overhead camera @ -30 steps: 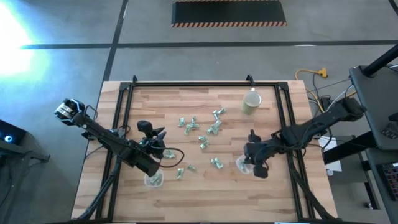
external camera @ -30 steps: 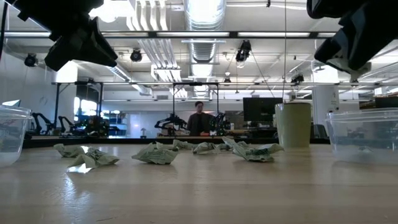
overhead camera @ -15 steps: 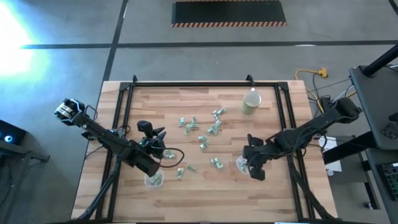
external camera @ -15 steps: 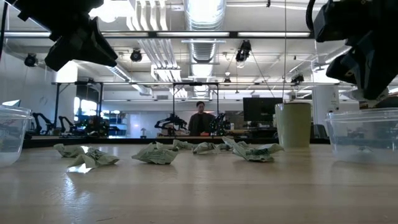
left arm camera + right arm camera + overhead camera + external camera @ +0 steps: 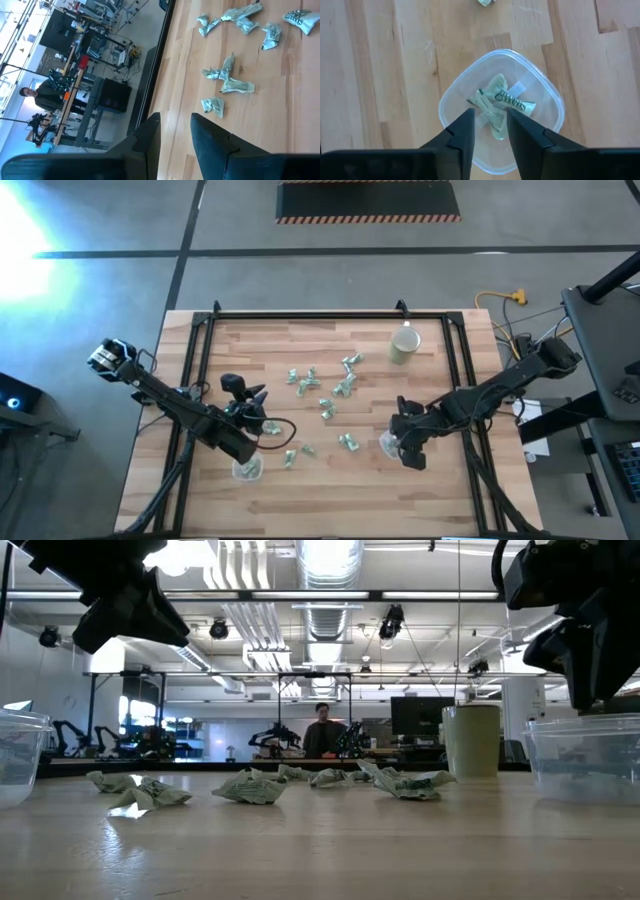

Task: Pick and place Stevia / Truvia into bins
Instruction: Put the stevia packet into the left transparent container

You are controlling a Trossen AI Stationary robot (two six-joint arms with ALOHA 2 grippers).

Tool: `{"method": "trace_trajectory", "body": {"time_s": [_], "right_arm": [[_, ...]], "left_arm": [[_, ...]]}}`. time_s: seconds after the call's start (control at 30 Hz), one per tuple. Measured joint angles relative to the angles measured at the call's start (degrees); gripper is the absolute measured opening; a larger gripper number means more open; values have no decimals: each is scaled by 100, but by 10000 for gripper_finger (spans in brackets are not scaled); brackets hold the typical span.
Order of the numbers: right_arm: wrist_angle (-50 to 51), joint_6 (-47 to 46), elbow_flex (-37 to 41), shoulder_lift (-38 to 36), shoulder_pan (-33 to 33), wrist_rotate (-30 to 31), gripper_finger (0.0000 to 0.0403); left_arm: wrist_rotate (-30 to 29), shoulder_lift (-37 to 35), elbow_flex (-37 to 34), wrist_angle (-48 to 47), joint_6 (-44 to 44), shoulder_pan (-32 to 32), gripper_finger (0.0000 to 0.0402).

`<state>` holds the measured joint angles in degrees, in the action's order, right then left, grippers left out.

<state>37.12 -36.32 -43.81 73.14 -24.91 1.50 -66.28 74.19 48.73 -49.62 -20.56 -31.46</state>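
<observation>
Very light, thin and soft paper sachets [image 5: 325, 402], already crumpled, easy to push away; best pinched at a raised fold. Scattered on the middle of the table [image 5: 330, 490], a few already inside the right bin [image 5: 502, 107], with the left bin [image 5: 247, 469] near the front edge. Right gripper [image 5: 489, 131] directly above the right bin, fingers parted a little, pinching nothing; one second ago nearly pressed together and slightly to the side. Left gripper [image 5: 174, 135] unchanged, above the table near the left bin, fingers slightly apart, empty.

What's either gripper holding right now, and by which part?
Nothing. The right gripper is open above its bin, sachets lying loose inside. The left gripper is open and empty over bare table.
</observation>
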Motion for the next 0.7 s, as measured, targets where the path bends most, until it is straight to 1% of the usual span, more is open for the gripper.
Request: {"method": "trace_trajectory", "body": {"time_s": [0.13, 0.2, 0.27, 0.37, 0.43, 0.53, 0.7], "right_arm": [[-11, 60, 0, -29, 0, 29, 118], [-22, 166, 0, -64, 0, 135, 118], [-84, 315, 0, -87, 0, 172, 117], [-214, 571, 0, -125, 0, 174, 112], [-306, 750, 0, -150, 0, 179, 108], [-423, 1000, 0, -180, 0, 219, 100], [-738, 1423, 0, -254, 2, 320, 88]], "left_arm": [[4, 0, 0, 186, 76, 0, 91], [43, 0, 0, 316, 181, 0, 91], [259, 0, 0, 431, 236, 0, 91], [811, 0, 0, 621, 436, 18, 91], [1295, 0, 0, 726, 478, 68, 91], [2027, 0, 0, 734, 489, 207, 91], [3051, 0, 37, 722, 614, 502, 91]]}}
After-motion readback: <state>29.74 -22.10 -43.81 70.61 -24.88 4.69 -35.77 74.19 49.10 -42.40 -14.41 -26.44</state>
